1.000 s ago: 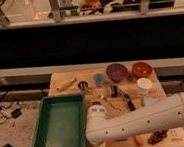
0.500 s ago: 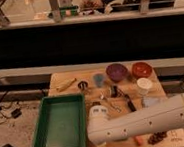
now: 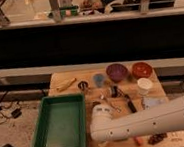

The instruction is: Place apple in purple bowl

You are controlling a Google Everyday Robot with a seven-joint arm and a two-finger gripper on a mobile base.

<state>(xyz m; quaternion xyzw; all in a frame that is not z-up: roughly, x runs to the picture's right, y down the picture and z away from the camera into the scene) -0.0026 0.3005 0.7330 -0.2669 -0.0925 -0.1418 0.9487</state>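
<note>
The gripper is down near the front of the counter, tucked out of sight under the rounded end of the white arm, so whether it is clenched or released I cannot tell. The arm reaches in from the right of the picture and lies across the near part of the counter, its end just beside the green tray on the left. The apple I can't pick out anywhere; the arm covers that stretch of wood. Peeking out below the arm at the front edge are an orange-red sliver and a dark lump. Just past the arm, a white cup stands upright. And along the back row: a yellow banana-shaped thing, a blue cup, then the purple bowl, upright and well apart from the arm's end, with the red-orange bowl close beside it toward the right.
</note>
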